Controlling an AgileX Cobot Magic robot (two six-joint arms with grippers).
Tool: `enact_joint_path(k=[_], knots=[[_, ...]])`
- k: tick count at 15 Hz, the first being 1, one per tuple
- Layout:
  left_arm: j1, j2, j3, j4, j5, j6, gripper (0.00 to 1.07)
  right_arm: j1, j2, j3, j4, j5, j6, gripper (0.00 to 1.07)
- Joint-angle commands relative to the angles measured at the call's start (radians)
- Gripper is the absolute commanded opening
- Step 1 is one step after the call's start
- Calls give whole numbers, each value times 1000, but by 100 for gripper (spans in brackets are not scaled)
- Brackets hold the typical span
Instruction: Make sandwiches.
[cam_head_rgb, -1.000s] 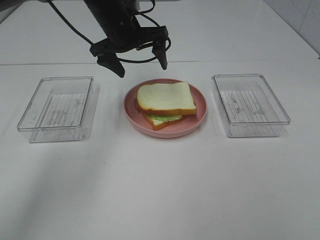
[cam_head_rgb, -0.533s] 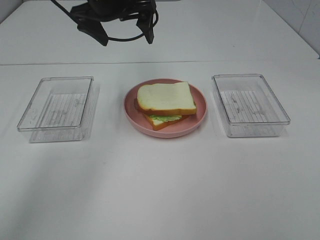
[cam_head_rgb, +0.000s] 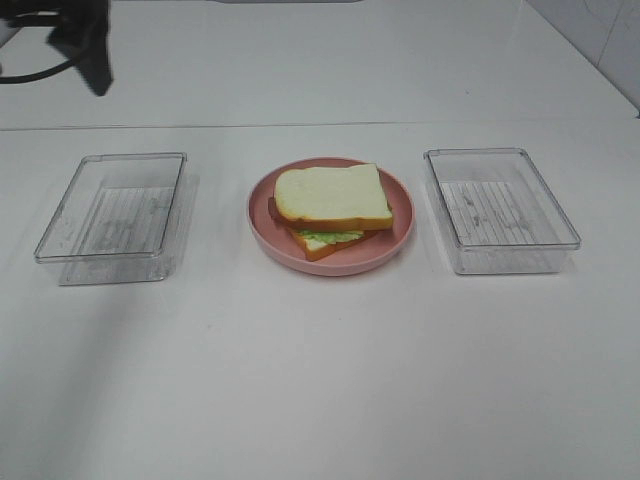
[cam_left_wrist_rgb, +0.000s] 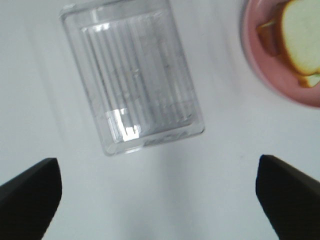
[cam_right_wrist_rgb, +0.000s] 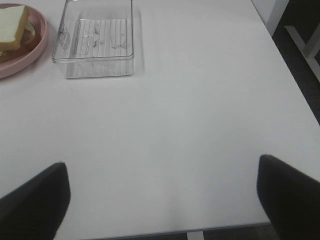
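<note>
At table centre, we see the sandwich on the pink plate (cam_head_rgb: 398, 232), a clear tray at nine o'clock (cam_head_rgb: 113, 217) and another at three o'clock (cam_head_rgb: 500, 209). Our left gripper (cam_left_wrist_rgb: 157, 192) and right gripper (cam_right_wrist_rgb: 162, 200) both hang spread wide and empty. We judge assembly finished; next calls only for parking clear.

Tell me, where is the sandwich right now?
The sandwich sits on the pink plate in the middle of the white table, between two clear plastic boxes, one left, one right.
</note>
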Motion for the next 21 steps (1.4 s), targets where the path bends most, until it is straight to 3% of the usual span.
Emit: enact_joint_path(k=[1,2,4,5,8,9,11,12,15,16,19,21], knots=[[60,-125,135,-2,106,13,101,-5,-30,2,-4,-10,-13,98],[105,-234,257,-2,95,13,101,-5,-30,2,-4,-10,-13,98],[145,-358,369,-2,75,13,101,-5,-30,2,-4,-10,-13,98],[182,-523,523,-2,40,13,101,-5,-30,2,-4,-10,-13,98],[204,-706,670,-1,16,12,101,-5,-30,2,-4,-10,-13,98],[205,-895,803,-2,-10,11,101,-5,-30,2,-4,-10,-13,98],[205,-1035,878,-2,-23,11,101,-5,-30,2,-4,-10,-13,98],[205,-1184,930,-3,-23,8,101,-5,-30,2,-4,-10,-13,98],[205,-1413,999,-3,-20,8,101,-5,-30,2,-4,-10,-13,98],[205,-1557,1032,-13,-37,12,101,-5,-30,2,-4,-10,-13,98],[205,-1764,1101,-23,-111,15,101,-5,-30,2,-4,-10,-13,98],[205,-1760,1132,-30,-137,26,101,-5,-30,2,-4,-10,-13,98]])
